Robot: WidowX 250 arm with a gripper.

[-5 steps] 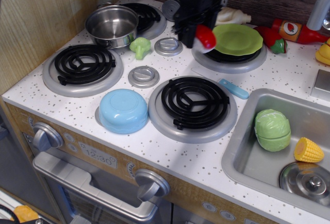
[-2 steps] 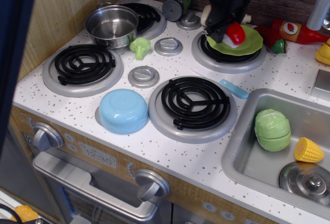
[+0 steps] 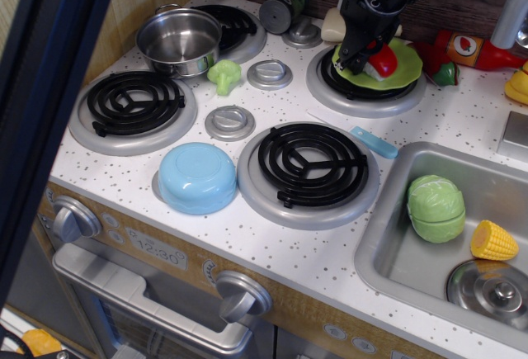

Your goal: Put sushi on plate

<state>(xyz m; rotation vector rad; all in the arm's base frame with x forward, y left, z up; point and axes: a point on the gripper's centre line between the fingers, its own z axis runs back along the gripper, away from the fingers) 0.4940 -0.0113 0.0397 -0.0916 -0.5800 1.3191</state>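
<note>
The black gripper (image 3: 365, 52) hides much of the lime-green plate (image 3: 406, 68) on the rear right burner (image 3: 330, 87), and whether its jaws pinch the red-and-white sushi (image 3: 384, 62) resting on the plate cannot be told. The sink (image 3: 388, 235) holds a cabbage (image 3: 436, 207), corn (image 3: 493, 241) and a lid (image 3: 493, 291). The front right burner (image 3: 309, 169) lies uncovered.

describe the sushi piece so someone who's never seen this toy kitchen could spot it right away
Look at the back right burner of the toy stove, which carries a lime-green plate. The sushi sits on that plate beside the black gripper. It is small, glossy red over white, with no green stem, unlike the red pepper nearby.
</note>
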